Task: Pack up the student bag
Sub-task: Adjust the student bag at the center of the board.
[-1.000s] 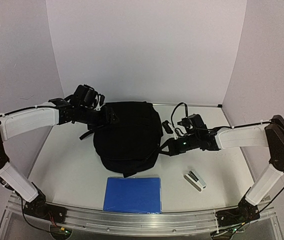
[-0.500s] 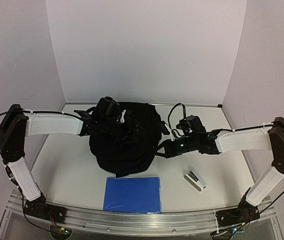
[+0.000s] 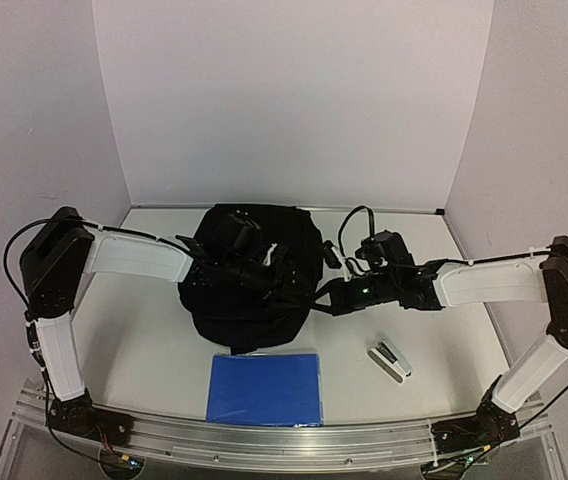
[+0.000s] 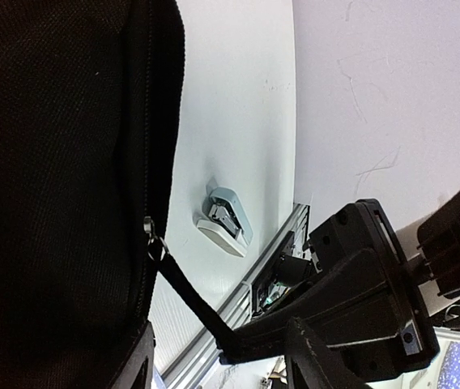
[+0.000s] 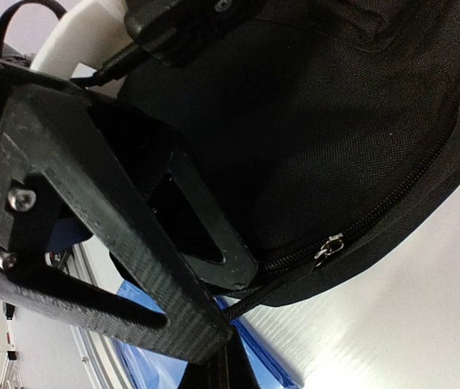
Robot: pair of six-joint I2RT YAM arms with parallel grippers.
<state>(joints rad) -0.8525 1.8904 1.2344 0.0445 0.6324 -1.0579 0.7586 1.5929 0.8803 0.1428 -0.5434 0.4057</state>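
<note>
The backpack [image 3: 249, 315] lies flat at the middle of the table [image 3: 134, 340]. The right gripper [image 3: 319, 297] is positioned at the backpack's right edge, its jaws clamped together on the black pull strap [image 5: 283, 279] of the zip. The left gripper [image 4: 222, 366] is positioned over the backpack's lower right part, jaws apart; contact with the fabric cannot be confirmed, black being set against black.
</note>
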